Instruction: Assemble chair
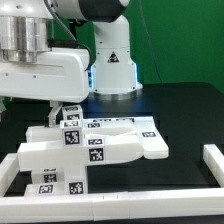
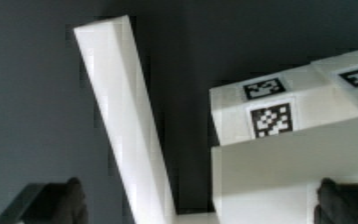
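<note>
Exterior view: the robot arm (image 1: 45, 60) is reaching in from the exterior view's left over a black table (image 1: 185, 115); its white base (image 1: 112, 60) is standing at the back against a green wall; the chair parts are lying near the middle of the table, a large flat white slab (image 1: 90, 155) with a tagged block (image 1: 72, 125) sitting on its near-left portion, and the marker board (image 1: 125, 125) lying just behind them; a white border rail (image 1: 214, 165) is framing the work area; a small tagged piece (image 1: 60, 184) is resting by the front rail; the gripper itself is partly showing here below the arm's housing. Wrist view: the gripper (image 2: 197, 200) is showing only its two dark fingertips (image 2: 51, 202), standing apart with nothing clamped between them; a long thin white strip (image 2: 126, 120) is running at a slight tilt across the dark surface, its lower end passing between the fingertips; a chunky white block (image 2: 300, 140) bearing two square tags is lying beside the strip, apart from it; whether this block is the one on the slab cannot be told.
</note>
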